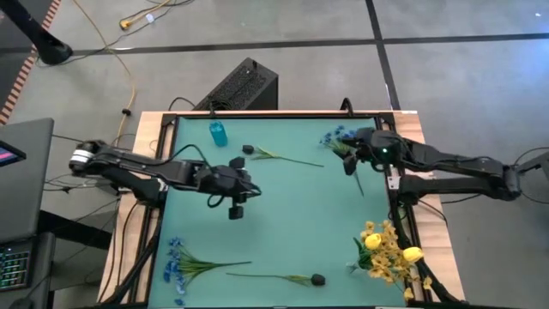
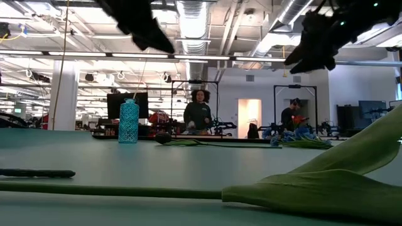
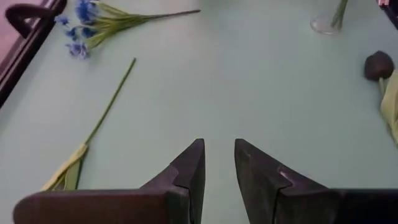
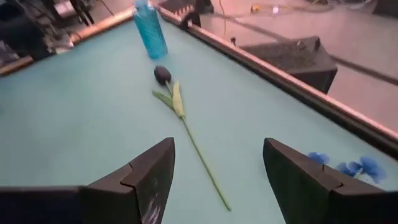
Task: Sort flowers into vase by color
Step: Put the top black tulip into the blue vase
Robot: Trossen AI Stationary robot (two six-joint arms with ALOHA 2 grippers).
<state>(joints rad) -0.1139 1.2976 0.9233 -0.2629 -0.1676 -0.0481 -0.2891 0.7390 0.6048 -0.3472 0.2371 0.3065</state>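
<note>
A blue vase [image 1: 218, 133] stands at the table's far left. Beside it lies a dark-budded flower [image 1: 249, 149] with its stem [image 3: 109, 112] pointing right. A blue sprig [image 1: 337, 137] lies at the far right, under my right gripper [image 4: 217, 168], which hangs open above it. Yellow flowers [image 1: 386, 249] stand in a clear vase [image 3: 326, 22] at the near right. Another blue sprig [image 1: 176, 262] and another dark-budded flower [image 1: 316, 279] lie flat along the near edge. My left gripper [image 3: 219, 155] hovers over the table's middle left, its fingers a little apart with nothing between them.
A black rim [image 1: 154, 172] frames the teal table. A black box [image 1: 244, 86] sits just beyond the far edge. Bare teal surface [image 1: 300, 215] lies between the two grippers. People [image 2: 200, 110] are in the room behind the table.
</note>
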